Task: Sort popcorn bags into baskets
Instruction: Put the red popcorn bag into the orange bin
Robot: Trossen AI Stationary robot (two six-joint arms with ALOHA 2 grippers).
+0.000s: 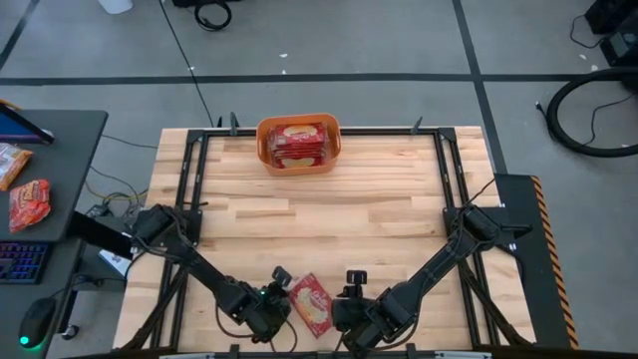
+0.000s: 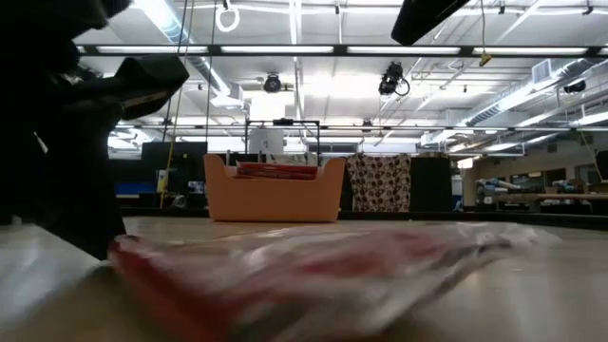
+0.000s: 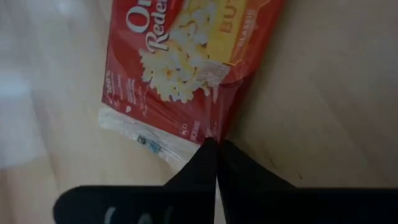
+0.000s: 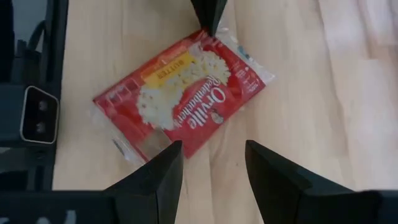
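Observation:
One red popcorn bag (image 1: 310, 304) lies flat on the wooden table near its front edge, between my two grippers. It also shows in the left wrist view (image 3: 180, 68) and the right wrist view (image 4: 186, 93). My left gripper (image 1: 283, 291) is shut at the bag's edge. My right gripper (image 4: 211, 165) is open, well above the table on the bag's right side, and touches nothing. The orange basket (image 1: 267, 137) stands at the table's far edge with red popcorn bags (image 1: 297, 144) stacked inside. It also shows in the low view (image 2: 275, 198). My left gripper has its shut fingertips (image 3: 210, 152) on the bag's corner, by the clear sealed end (image 3: 208, 134). The fingers come slanting down from the table's left. The bag lies flat on the table. Whether the edge is pinched between the tips or only touched, I cannot tell.
A black metal frame (image 1: 194, 170) runs along the table's sides and back. A dark side table (image 1: 60, 150) on the left holds snack packets (image 1: 28, 202). Bare wood (image 1: 319, 219) lies between the near bag and the basket.

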